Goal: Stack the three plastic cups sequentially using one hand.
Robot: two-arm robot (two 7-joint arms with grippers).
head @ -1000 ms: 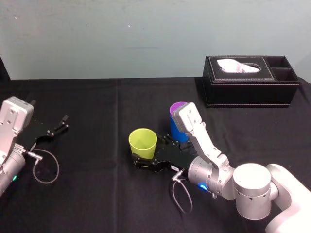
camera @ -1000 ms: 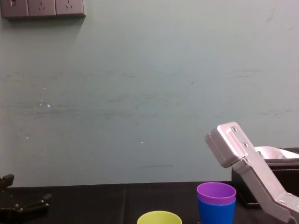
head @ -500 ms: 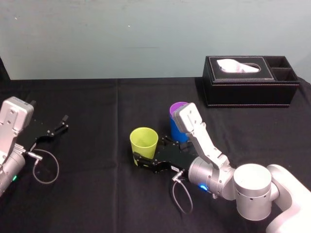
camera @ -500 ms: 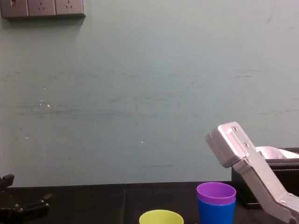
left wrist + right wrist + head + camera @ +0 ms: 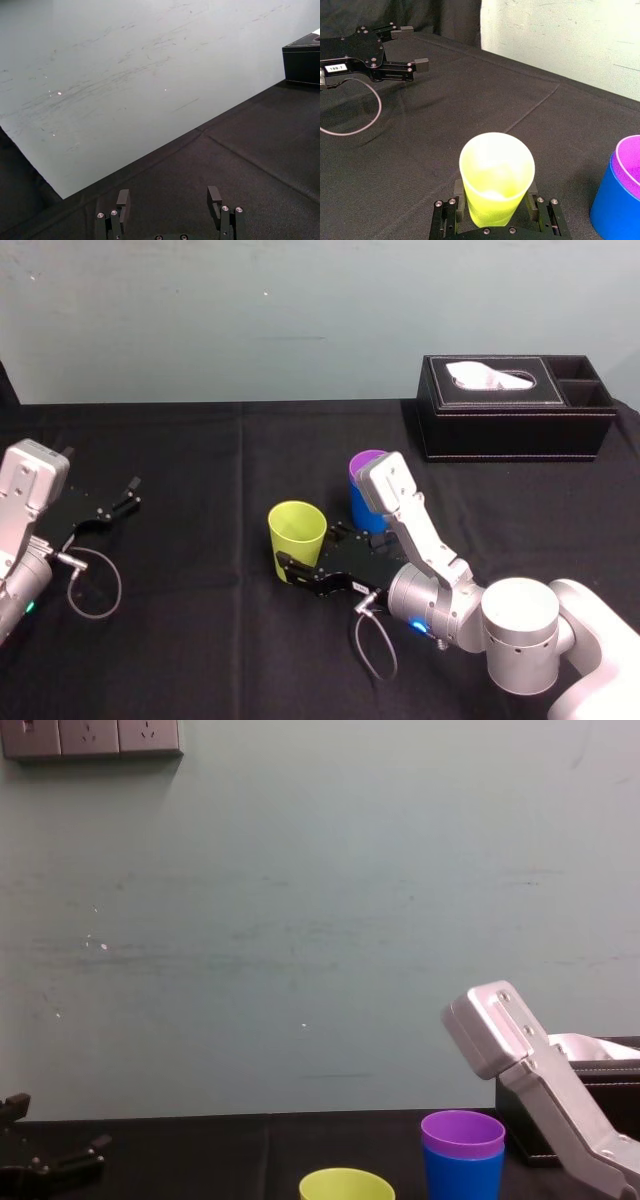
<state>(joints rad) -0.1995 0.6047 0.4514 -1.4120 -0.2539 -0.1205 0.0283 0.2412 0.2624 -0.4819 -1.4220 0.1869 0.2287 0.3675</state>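
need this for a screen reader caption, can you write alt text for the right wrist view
The right gripper grips an upright yellow-green cup over a black tablecloth. A purple cup sits nested in a blue cup beside it; the open left gripper rests farther off.

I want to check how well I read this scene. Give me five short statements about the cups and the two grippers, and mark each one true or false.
1. The right gripper grips the yellow-green cup. True.
2. The purple cup stands alone on the table. False: it sits nested inside the blue cup.
3. The left gripper is shut on a cup. False: it is open and empty, at the left side of the table.
4. The black tissue box stands at the back right, behind the cups. True.
5. The yellow-green cup lies on its side. False: it is upright with its mouth up.
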